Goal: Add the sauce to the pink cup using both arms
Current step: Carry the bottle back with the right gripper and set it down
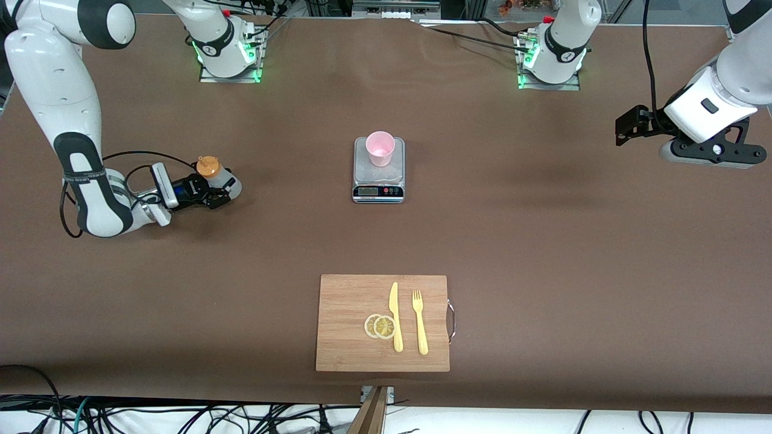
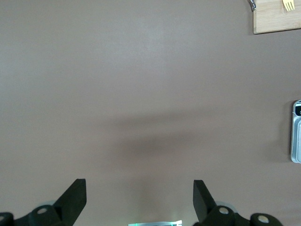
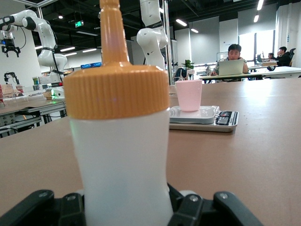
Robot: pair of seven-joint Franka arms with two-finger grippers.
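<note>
The sauce bottle (image 1: 218,175), whitish with an orange nozzle cap, is upright at the right arm's end of the table. My right gripper (image 1: 218,194) is shut on its lower body, low at the table. In the right wrist view the bottle (image 3: 122,160) fills the middle, with the right gripper (image 3: 124,209) clamped round it. The pink cup (image 1: 380,147) stands on a small kitchen scale (image 1: 379,181) at mid-table; it also shows in the right wrist view (image 3: 189,95). My left gripper (image 1: 630,125) waits open and empty in the air over the left arm's end of the table (image 2: 138,186).
A wooden cutting board (image 1: 350,301) lies nearer the front camera than the scale. On it are a yellow knife (image 1: 395,316), a yellow fork (image 1: 419,322) and two lemon slices (image 1: 380,326). The left wrist view catches the scale's edge (image 2: 297,132) and the board's corner (image 2: 275,19).
</note>
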